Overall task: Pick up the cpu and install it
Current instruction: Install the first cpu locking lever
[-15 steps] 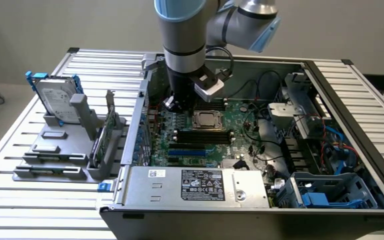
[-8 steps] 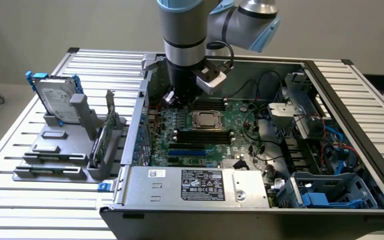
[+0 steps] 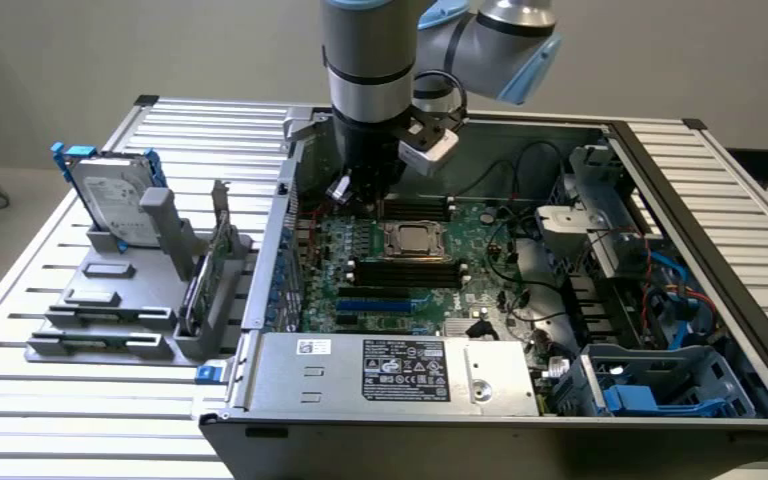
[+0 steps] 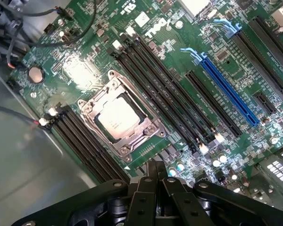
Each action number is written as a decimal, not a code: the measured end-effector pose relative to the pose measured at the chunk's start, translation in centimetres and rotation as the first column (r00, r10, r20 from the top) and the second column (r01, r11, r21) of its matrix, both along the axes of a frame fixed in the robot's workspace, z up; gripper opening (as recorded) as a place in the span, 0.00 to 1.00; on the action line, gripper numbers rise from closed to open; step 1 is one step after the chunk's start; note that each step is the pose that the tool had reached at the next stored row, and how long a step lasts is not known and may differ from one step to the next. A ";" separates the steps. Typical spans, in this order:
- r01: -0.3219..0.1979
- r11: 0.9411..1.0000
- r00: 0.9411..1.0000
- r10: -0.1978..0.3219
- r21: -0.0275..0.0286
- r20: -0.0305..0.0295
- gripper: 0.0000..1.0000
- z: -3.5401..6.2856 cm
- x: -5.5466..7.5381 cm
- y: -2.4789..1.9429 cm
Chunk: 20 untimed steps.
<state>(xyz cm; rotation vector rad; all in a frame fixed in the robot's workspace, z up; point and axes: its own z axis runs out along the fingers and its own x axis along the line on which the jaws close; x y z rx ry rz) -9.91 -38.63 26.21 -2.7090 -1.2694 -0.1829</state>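
We see the black, multi-link claw (image 4: 155,176) with its fingers pressed together and nothing between them — it holds nothing. In the wrist view its tips hang just beside the near corner of the square, dark metal-framed socket (image 4: 120,117), apart from it.

The small, flat, square cpu with its dull silver metal top (image 4: 117,117) lies inside that socket frame, level with it, on the green motherboard (image 4: 179,56). In the exterior view the same silver chip (image 3: 412,240) sits near the middle of the board, and the grey robot arm (image 3: 368,70) comes down at about eleven o'clock from it, its dark tool end (image 3: 364,165) above the back of the board.

Long black memory slots (image 4: 165,84) run alongside the socket, and a long blue expansion slot (image 4: 228,89) lies beyond them.

At about nine o'clock from the open grey computer case (image 3: 291,200), close beside it, stands a grey plastic holder (image 3: 104,300) with a silver rectangular hard drive in blue brackets (image 3: 111,195) upright in it.
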 end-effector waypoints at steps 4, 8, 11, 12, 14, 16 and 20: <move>-0.059 0.998 0.998 0.059 -0.002 0.000 0.11 0.49 0.0 0.03; -0.127 0.992 0.992 0.127 -0.003 0.000 0.11 0.88 0.0 0.04; -0.181 0.984 0.984 0.181 -0.003 0.000 0.11 1.12 0.0 0.04; -0.199 0.980 0.980 0.199 -0.003 0.000 0.11 1.20 0.0 0.04; -0.234 0.972 0.972 0.234 -0.003 0.000 0.11 1.33 0.0 0.04; -0.270 0.963 0.963 0.270 -0.004 0.000 0.11 1.43 0.0 0.04; -0.338 0.941 0.941 0.338 -0.007 -0.001 0.11 1.62 0.0 0.03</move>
